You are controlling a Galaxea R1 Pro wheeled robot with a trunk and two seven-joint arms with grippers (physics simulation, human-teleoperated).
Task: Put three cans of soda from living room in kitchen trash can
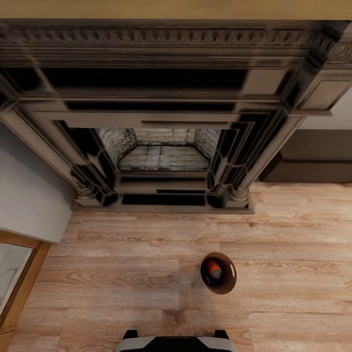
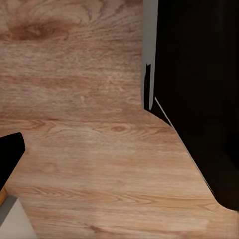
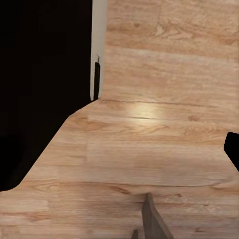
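Tool state: neither wrist view shows the fingers well enough to tell whether either tool is wide or narrow. In the left wrist view a black part (image 2: 10, 154) cuts into the edge over the light wood plank floor (image 2: 94, 149); the robot's dark body (image 2: 199, 99) stands alongside.

In the head view, the robot's grey-and-black base edge (image 1: 176, 342) sits at 6 o'clock. The small round bin with brown interior (image 1: 218, 273) stands on the floor at 5 o'clock of centre, near the base. An orange-red can with a silver top (image 1: 214, 269) lies inside it. The dark carved fireplace with brick firebox (image 1: 164, 146) stands at 12 o'clock, well apart from the bin.
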